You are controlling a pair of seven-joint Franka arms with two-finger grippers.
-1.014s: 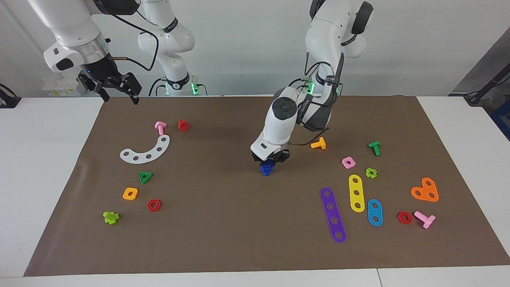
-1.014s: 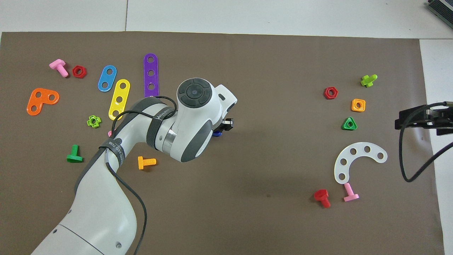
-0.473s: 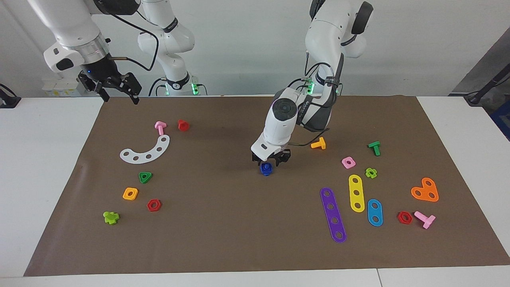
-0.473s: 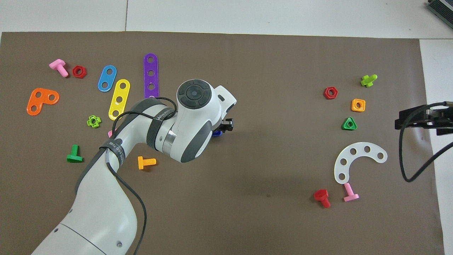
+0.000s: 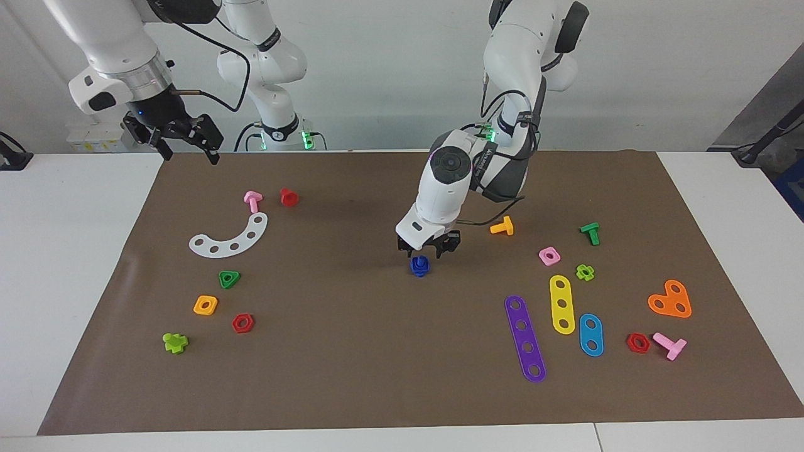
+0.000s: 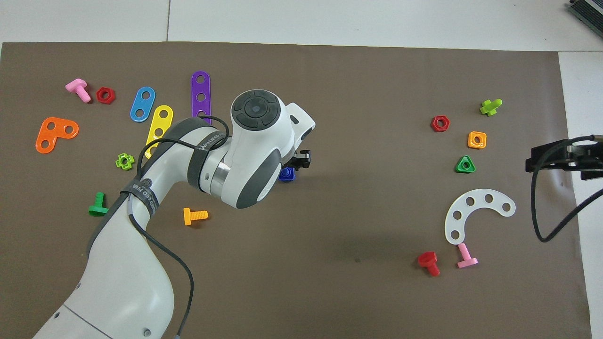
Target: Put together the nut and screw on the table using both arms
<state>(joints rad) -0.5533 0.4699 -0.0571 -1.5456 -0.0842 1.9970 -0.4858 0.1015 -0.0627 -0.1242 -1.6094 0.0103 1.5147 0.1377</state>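
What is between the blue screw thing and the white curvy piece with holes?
Nothing: only bare brown sheet separates the blue nut and screw from the white curved strip, clearest in the facing view.

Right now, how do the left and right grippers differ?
1. Place: the left gripper hangs just above the blue nut-and-screw piece at mid-sheet; the right gripper waits high over the sheet's edge at the right arm's end of the table.
2. Work: the left gripper is right over the blue piece, not holding it; the right gripper has nothing under it.
Shared: both are open, empty and pointing straight down.
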